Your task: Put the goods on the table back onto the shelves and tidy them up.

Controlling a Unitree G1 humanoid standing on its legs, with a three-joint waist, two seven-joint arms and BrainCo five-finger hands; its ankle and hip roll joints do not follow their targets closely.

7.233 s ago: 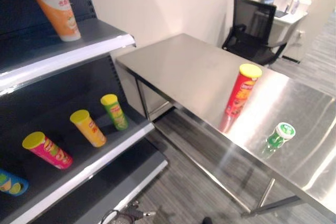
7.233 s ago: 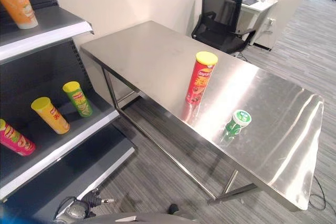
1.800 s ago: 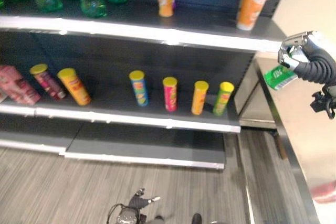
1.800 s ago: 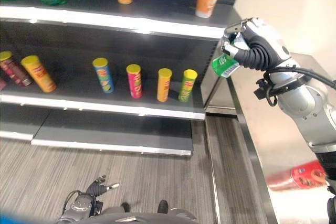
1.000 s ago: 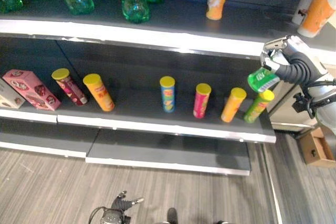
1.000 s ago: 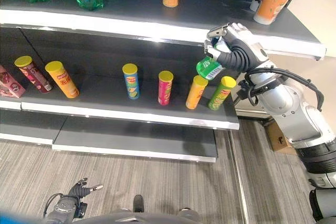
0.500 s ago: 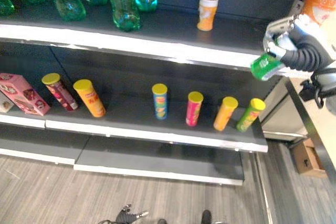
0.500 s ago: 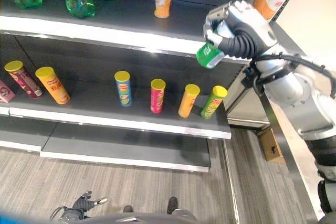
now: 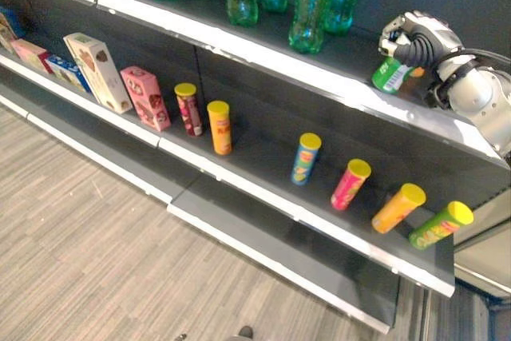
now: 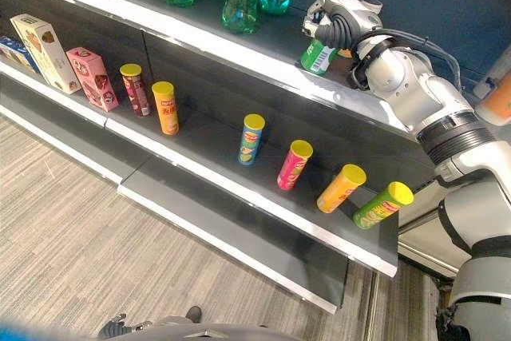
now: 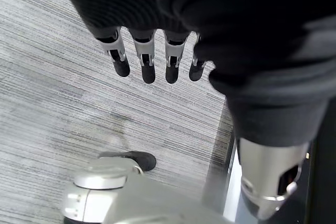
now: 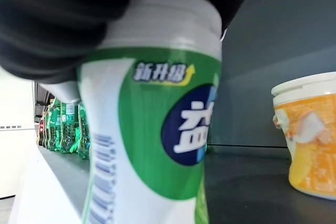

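Note:
A small green jar [image 9: 390, 75] with a white lid is held in my right hand [image 9: 417, 37], whose fingers curl over its top. The jar [image 12: 152, 129] hangs slightly tilted over the upper shelf [image 9: 263, 47], just right of the row of green bottles [image 9: 313, 1]. I cannot tell whether its base touches the shelf board. An orange and white cup [image 12: 307, 135] stands on the same shelf close behind the jar. My left hand [image 11: 148, 61] hangs low over the floor with its fingers straight and nothing in it.
The lower shelf [image 10: 263, 197] carries several chip cans, among them a blue one [image 10: 251, 139], a pink one [image 10: 294, 164] and a green one [image 10: 383, 204]. Pink [image 9: 146, 98] and white [image 9: 97, 72] boxes stand further left. A tall orange cup [image 10: 499, 95] shows at the right edge.
The view has swung left along the shelves. My right hand has carried the green jar from in front of the upper shelf's edge to over its board, beside the bottles.

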